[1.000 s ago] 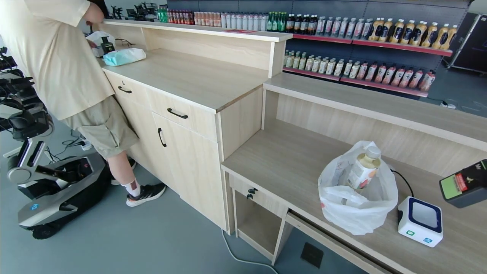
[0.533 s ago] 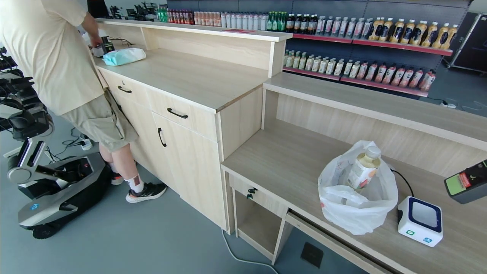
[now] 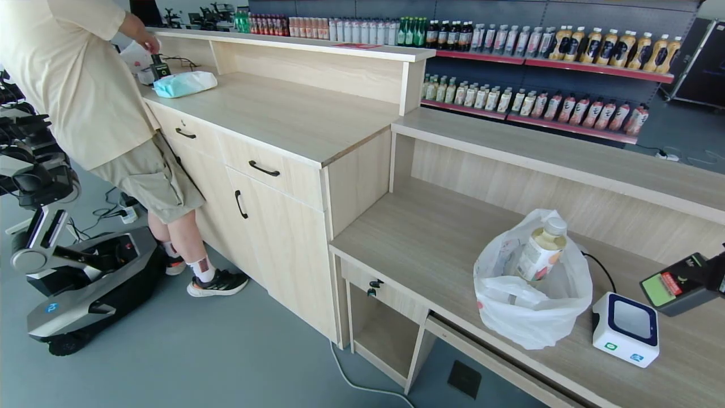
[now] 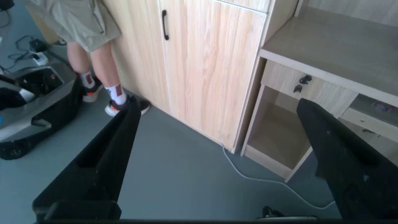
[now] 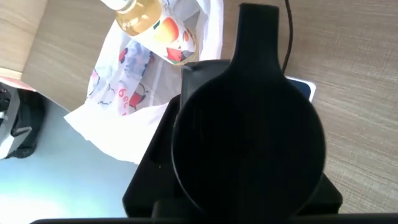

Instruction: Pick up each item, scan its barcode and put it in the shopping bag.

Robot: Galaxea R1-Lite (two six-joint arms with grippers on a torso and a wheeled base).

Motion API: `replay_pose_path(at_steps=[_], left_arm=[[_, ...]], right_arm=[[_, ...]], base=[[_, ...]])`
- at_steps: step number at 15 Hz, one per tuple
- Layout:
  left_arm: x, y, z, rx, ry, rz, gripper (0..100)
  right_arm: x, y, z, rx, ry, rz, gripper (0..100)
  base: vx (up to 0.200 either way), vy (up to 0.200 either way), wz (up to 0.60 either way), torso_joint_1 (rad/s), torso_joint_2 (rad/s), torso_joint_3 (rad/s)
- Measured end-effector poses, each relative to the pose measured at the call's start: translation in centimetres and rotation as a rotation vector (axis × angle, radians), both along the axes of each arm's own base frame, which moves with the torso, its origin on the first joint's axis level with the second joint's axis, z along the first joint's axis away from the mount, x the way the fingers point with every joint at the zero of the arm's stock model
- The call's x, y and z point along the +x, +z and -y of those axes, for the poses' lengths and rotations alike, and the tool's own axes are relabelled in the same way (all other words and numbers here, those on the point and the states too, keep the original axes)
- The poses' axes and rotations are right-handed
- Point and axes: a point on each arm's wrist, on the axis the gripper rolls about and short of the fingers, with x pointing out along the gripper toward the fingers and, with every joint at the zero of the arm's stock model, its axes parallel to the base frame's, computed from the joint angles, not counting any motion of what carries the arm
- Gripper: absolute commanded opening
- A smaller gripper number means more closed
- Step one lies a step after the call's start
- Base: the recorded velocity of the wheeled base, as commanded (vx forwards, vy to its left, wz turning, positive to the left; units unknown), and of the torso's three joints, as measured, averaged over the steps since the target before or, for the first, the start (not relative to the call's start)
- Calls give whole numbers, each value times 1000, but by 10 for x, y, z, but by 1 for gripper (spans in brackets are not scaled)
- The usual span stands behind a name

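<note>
A white plastic shopping bag (image 3: 532, 300) stands open on the lower counter (image 3: 430, 238), with a pale drink bottle (image 3: 541, 249) upright inside it. Just right of the bag sits a white and blue barcode scanner (image 3: 626, 328), window up. My right gripper (image 3: 715, 275) is shut on a dark box with a green and red label (image 3: 674, 283), held tilted a little above and to the right of the scanner. From the right wrist, that dark box (image 5: 249, 155) hides much of the bag (image 5: 124, 93) and scanner (image 5: 303, 87). My left gripper (image 4: 217, 168) hangs open over the floor beside the cabinet.
A taller counter (image 3: 294, 113) with drawers stands left of the lower one, with a teal pack (image 3: 184, 84) at its far end. Shelves of bottles (image 3: 538, 73) line the back wall. Another robot base (image 3: 85, 283) sits on the floor at left. A black cable (image 3: 600, 272) runs behind the scanner.
The dark box in my right gripper has come down and leftward, closer to the scanner. The bag, bottle and scanner have stayed put.
</note>
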Motion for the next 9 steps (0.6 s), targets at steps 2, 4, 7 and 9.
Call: replay_pose_path(at_steps=[2,4,7,9], left_arm=[[0,0,0,0,0,0,100],[0,0,0,0,0,0,100],[0,0,0,0,0,0,100],[0,0,0,0,0,0,100]], right_arm=[[-7,-9,12,-21,32,1,0],[-11,-18,17,-16,19,-19,0],[-18,-29,21,-43,30,-43,0],[-19,-33,21,-33,31,-54,0]], base=[[0,0,0,0,0,0],[0,0,0,0,0,0],[0,0,0,0,0,0],[0,0,0,0,0,0]])
